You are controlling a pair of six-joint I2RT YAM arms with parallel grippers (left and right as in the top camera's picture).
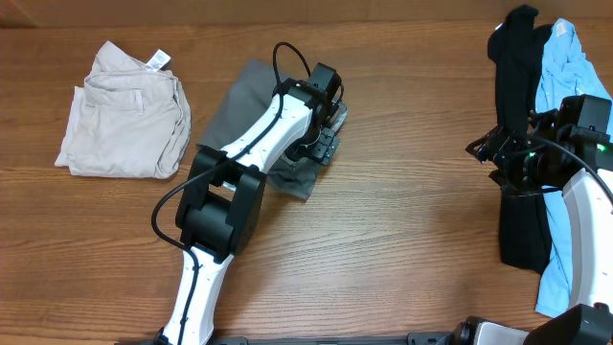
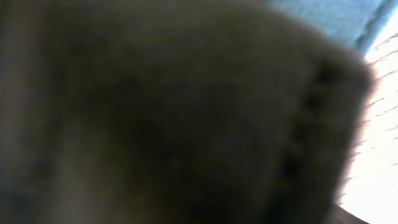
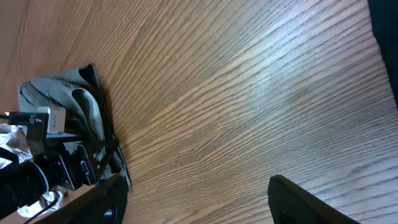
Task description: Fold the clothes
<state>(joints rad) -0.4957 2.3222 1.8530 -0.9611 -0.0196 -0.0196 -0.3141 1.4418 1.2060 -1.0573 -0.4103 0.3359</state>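
Wooden table (image 1: 402,249) supports the grey shorts (image 1: 239,105) at centre-left, long axis running diagonally from far-left to near-right. Over their right edge stands the left gripper (image 1: 324,129), the nearer one. Its finger state cannot be told, as cloth blurs its camera. Well apart to the right, the right gripper (image 1: 487,153) hangs with fingers spread, empty.
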